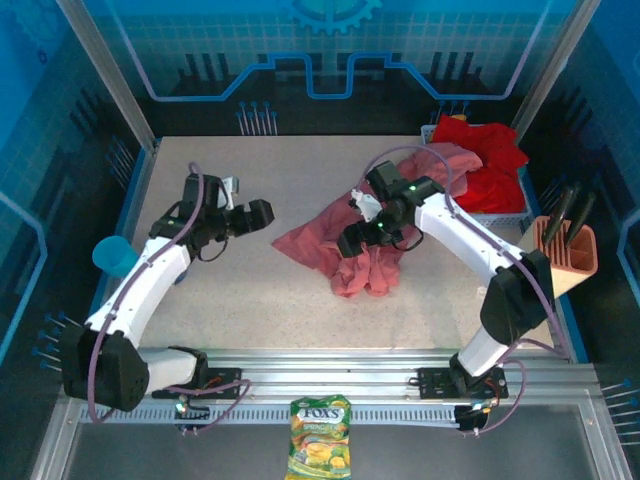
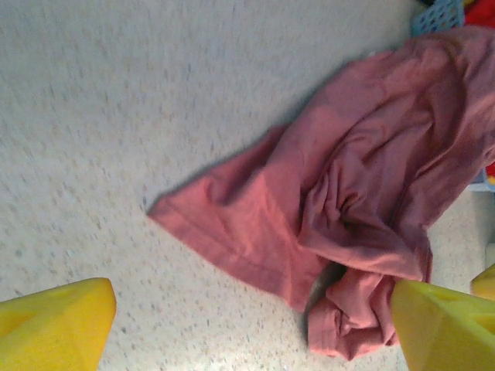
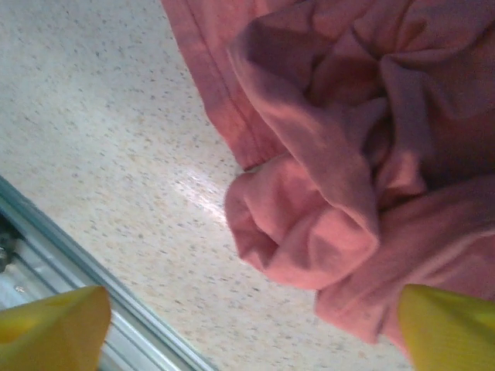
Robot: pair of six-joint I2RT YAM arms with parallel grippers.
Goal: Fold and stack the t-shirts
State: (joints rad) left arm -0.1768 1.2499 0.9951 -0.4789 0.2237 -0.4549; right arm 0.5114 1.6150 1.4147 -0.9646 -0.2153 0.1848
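As both gape empty, left gripper aloft, right gripper over pink t-shirt.

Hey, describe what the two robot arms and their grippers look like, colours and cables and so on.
The left arm and right arm have white link shells, black joints and black bases. A mauve cable loops along each. A small green light glows near the right wrist. The left gripper and right gripper are black, with blunt yellow fingers.
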